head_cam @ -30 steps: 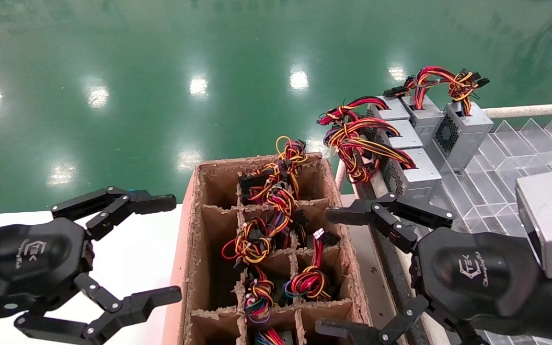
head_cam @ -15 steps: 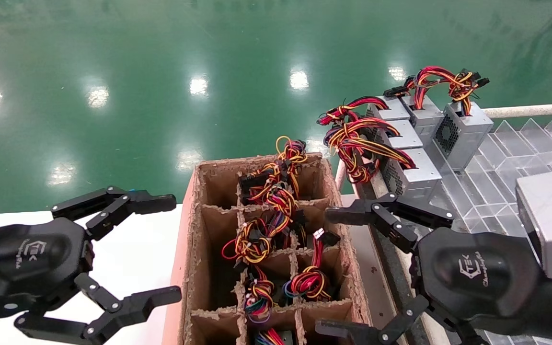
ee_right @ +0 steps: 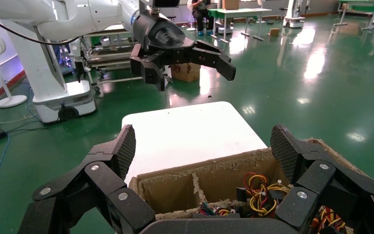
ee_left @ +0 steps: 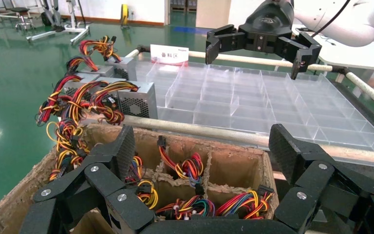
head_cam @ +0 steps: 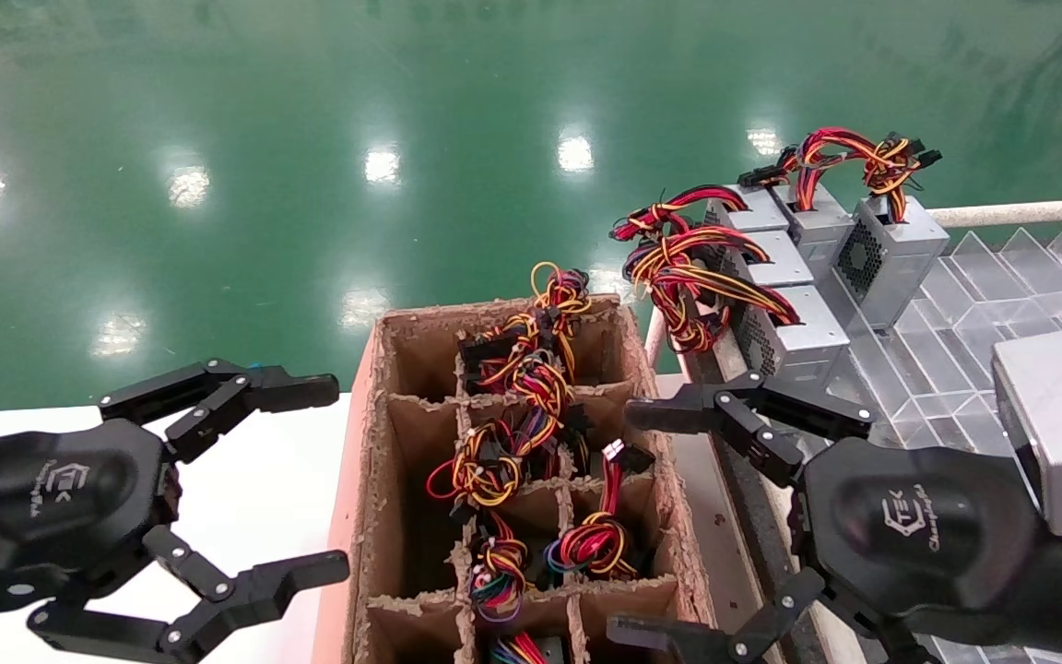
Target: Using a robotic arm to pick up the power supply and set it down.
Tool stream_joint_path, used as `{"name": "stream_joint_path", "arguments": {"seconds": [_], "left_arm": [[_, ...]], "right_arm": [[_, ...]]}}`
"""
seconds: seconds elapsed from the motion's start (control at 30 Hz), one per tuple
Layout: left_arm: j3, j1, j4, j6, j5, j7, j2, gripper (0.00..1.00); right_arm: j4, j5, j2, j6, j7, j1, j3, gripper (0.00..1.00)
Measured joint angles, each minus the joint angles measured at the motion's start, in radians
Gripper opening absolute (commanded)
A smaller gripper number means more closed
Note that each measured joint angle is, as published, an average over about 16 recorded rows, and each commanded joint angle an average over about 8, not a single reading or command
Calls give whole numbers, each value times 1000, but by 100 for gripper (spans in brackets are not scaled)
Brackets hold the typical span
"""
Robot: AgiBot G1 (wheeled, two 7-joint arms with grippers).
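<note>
Grippers are both wide open: left gripper (head_cam: 324, 480) at 8 o'clock, right gripper (head_cam: 642, 521) at 4 o'clock. To grab well, go straight down into the cardboard box (head_cam: 365, 516) and pinch a power supply (head_cam: 586, 544) body, not its wires.

The head view looks forward and steeply down from above onto the partitioned cardboard box (head_cam: 513, 480), with the green floor (head_cam: 310, 138) beyond. The left wrist view sits low behind the left gripper (ee_left: 202, 161), close over the box's rim (ee_left: 185, 139), facing across it toward the clear divider tray (ee_left: 253, 97). The right wrist view sits behind the right gripper (ee_right: 202, 156), facing the opposite way across the same box (ee_right: 214, 178) toward the white table (ee_right: 190, 129). All three views share the box.
</note>
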Motion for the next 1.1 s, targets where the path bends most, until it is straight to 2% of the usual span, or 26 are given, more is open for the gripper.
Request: {"name": "stream_joint_path", "arguments": {"seconds": [0.33,0.6,0.83,1.1], "left_arm": [[0,0,0,0,0,0,0,100],[0,0,0,0,0,0,0,0],[0,0,0,0,0,0,0,0],[0,0,0,0,0,0,0,0]], "right_arm": [[0,0,0,0,0,0,0,100],[5,-9,2,-1,-4,3,-2,100],[23,-92,-17,-6,-25,48,-34,100],[5,-282,-93,-33,-62,138,-135,100]]}}
